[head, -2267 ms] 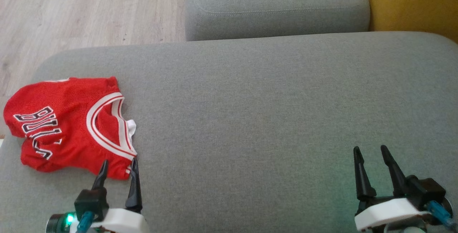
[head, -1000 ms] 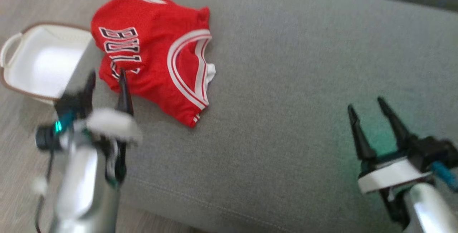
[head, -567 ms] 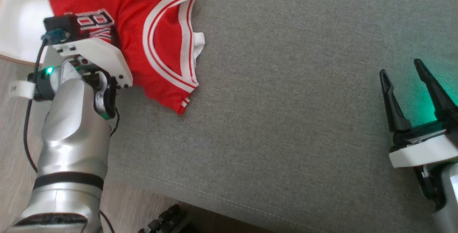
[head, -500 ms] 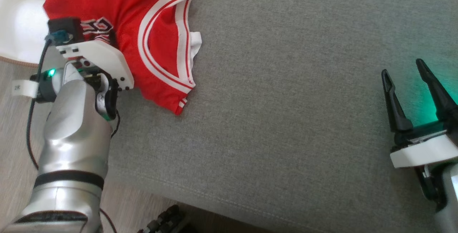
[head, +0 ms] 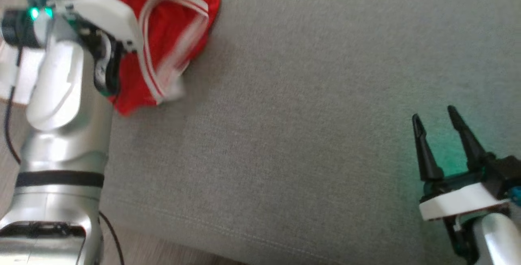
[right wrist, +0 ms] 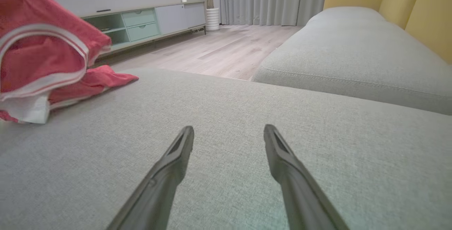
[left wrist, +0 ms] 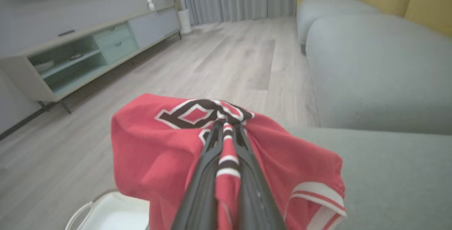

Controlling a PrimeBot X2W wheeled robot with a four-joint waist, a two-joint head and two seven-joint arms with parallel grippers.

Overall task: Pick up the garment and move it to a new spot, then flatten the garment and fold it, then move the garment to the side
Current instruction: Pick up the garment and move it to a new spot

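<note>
Left claw [left wrist: 226,125]: fingers pressed together, pinching fold of red basketball jersey [left wrist: 152,152] at black-and-white lettering. Jersey bunched at left end of grey sofa seat [head: 305,94], one part touching cushion; white basket [left wrist: 113,212] on floor beside. Right claw [head: 433,112]: spread, holding nothing, over seat, well apart from jersey.

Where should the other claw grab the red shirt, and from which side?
Probably the white-striped edge of the shirt, coming from its right, low over the cushion. The left gripper pinches the shirt at the lettering, so it hangs bunched. That thick edge loops open toward the open right gripper.
</note>
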